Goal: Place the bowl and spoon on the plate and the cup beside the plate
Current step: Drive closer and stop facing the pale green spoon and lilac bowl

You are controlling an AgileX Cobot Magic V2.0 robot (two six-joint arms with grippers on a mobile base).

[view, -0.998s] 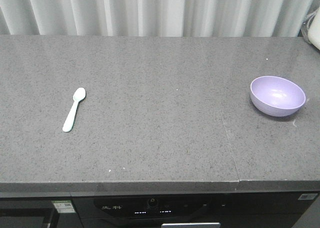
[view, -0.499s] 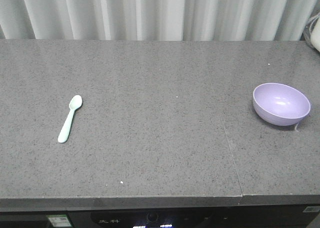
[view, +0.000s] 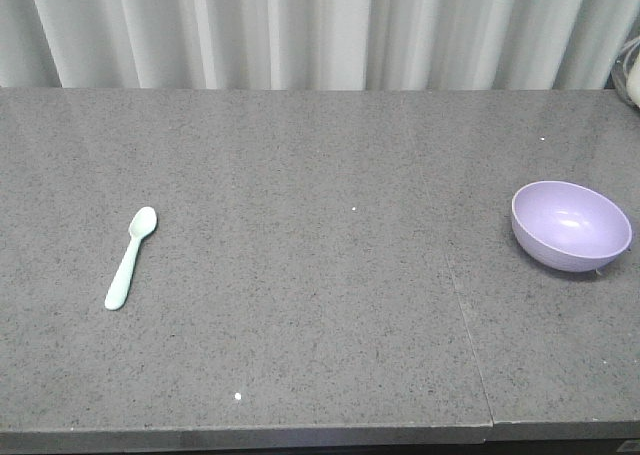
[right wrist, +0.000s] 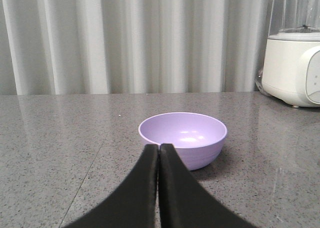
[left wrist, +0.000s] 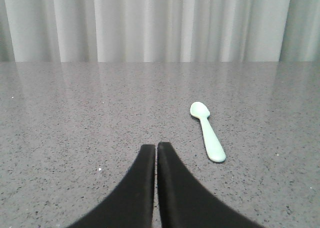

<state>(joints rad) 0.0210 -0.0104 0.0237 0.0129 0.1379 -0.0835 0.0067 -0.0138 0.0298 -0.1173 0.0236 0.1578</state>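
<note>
A lavender bowl stands upright at the right of the grey counter; the right wrist view shows the same bowl just beyond my right gripper, which is shut with nothing in it. A mint-green spoon lies flat at the left. In the left wrist view the spoon lies ahead and to the right of my left gripper, which is shut and empty. No gripper shows in the front view. The plate and the cup are out of view.
A white appliance with a clear jug stands at the counter's far right. Pale curtains hang behind the counter. A seam runs across the counter left of the bowl.
The front view has shifted forward and up: spoon and bowl sit lower in the picture, and the dark appliance front below the counter edge has dropped out of sight. Spoon and bowl stay where they lay.
</note>
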